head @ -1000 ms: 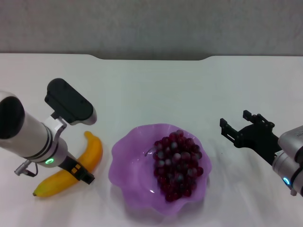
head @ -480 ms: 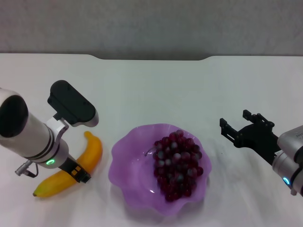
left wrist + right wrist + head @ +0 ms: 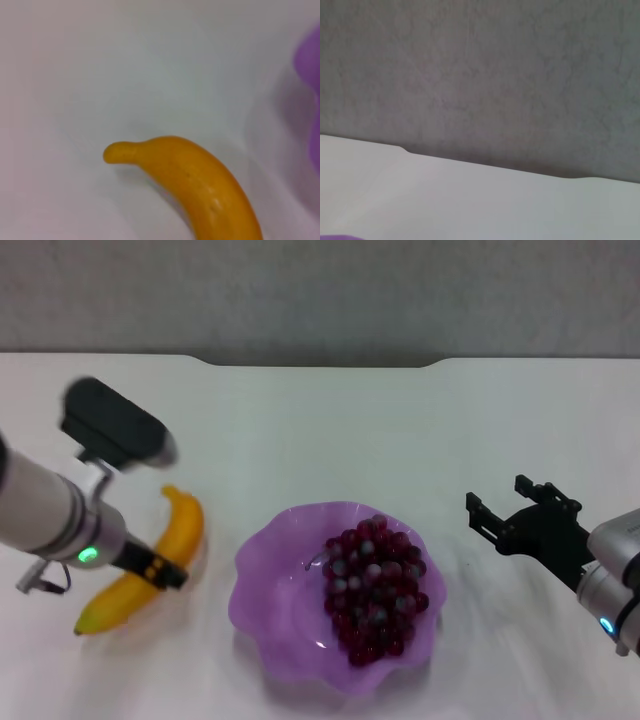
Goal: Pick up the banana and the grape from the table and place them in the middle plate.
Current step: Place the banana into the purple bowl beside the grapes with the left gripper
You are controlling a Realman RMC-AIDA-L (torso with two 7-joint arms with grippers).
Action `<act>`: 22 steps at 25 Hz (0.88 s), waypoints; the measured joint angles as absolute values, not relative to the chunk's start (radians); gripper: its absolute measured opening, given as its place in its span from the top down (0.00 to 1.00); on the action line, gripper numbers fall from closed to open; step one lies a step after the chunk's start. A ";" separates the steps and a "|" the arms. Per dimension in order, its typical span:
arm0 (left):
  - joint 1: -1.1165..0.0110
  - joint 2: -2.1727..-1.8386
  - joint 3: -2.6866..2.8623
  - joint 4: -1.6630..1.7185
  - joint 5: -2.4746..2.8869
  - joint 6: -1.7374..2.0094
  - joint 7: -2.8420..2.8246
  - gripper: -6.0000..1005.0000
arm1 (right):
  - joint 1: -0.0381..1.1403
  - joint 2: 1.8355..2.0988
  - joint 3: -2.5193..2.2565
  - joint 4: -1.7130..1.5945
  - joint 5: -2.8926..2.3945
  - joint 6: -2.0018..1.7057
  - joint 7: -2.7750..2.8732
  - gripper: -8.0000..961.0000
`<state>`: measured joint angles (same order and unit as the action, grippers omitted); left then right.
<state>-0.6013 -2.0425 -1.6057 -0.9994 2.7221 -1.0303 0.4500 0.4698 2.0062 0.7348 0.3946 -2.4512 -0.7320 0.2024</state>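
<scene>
The left end effector [image 3: 160,572] clamps the curved yellow-orange banana [image 3: 150,560] left of the scalloped purple plate [image 3: 262,570]; the right end effector [image 3: 500,520] hangs spread apart at right.

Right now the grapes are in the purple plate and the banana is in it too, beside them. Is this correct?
Not quite. The grapes are in the purple plate, but the banana is outside it, to the plate's left, with the left claw at it. The head view shows this.

Grape [image 3: 374,586] in middle plate [image 3: 262,570]; banana [image 3: 150,558] held in left gripper
</scene>
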 joint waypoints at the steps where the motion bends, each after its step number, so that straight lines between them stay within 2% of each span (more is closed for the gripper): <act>1: -0.572 -2.042 -1.630 -1.050 2.703 -1.033 0.454 0.50 | 0.470 2.006 0.735 0.394 -2.451 -0.732 0.202 0.20; 6: -0.392 -2.040 -1.746 -1.310 2.464 -1.023 0.503 0.50 | 0.467 2.008 0.736 0.387 -2.446 -0.732 0.202 0.20; 11: -0.304 -2.038 -1.814 -1.387 2.133 -1.072 0.542 0.50 | 0.466 2.008 0.739 0.386 -2.445 -0.729 0.202 0.20; 16: -0.284 -2.043 -1.802 -1.271 1.850 -1.117 0.667 0.50 | 0.466 2.008 0.738 0.385 -2.445 -0.727 0.202 0.20; 22: -0.363 -2.045 -1.786 -1.015 1.749 -1.106 0.735 0.50 | 0.466 2.008 0.739 0.385 -2.446 -0.728 0.202 0.20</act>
